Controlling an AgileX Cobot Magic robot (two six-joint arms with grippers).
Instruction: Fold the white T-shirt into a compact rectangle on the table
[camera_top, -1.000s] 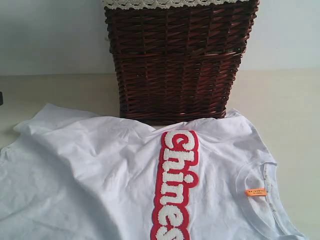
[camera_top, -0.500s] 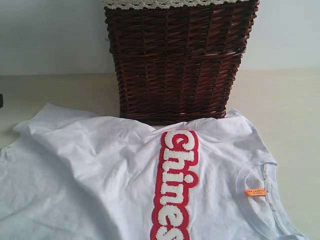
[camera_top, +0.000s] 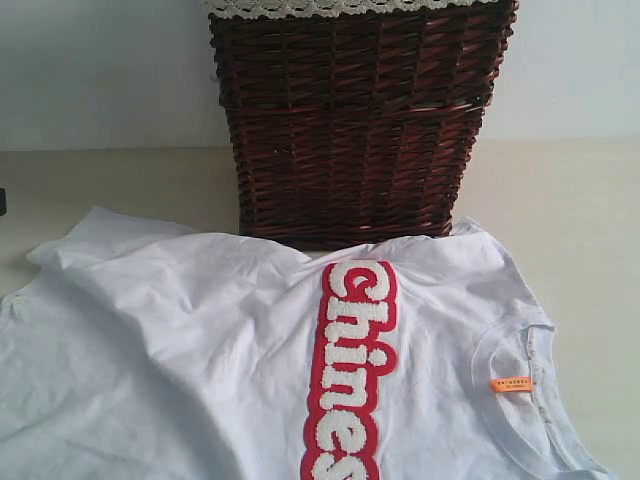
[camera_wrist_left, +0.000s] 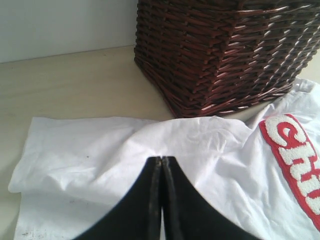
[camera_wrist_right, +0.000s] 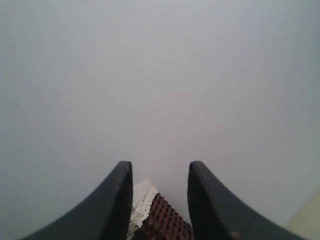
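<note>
White T-shirt (camera_top: 200, 340) lies spread and unfolded on the table (camera_top: 580, 220), filling the lower part of the exterior frame.

The cloth is creased, with the hem at centre left. The red-outlined lettering (camera_top: 355, 350) runs down the lower centre, and the orange neck tag (camera_top: 511, 384) sits inside the collar at lower right. The shirt's far edge touches the foot of the dark wicker basket (camera_top: 350, 120), which stands at upper centre with lace trim (camera_top: 330, 6) on its rim. Left gripper (camera_wrist_left: 161, 161): its 2 fingers are pressed together over the rumpled cloth near the hem. Right gripper (camera_wrist_right: 161, 165): fingers apart with nothing between them, aimed at a pale wall (camera_wrist_right: 160, 75), with a basket corner visible beyond them.
</note>
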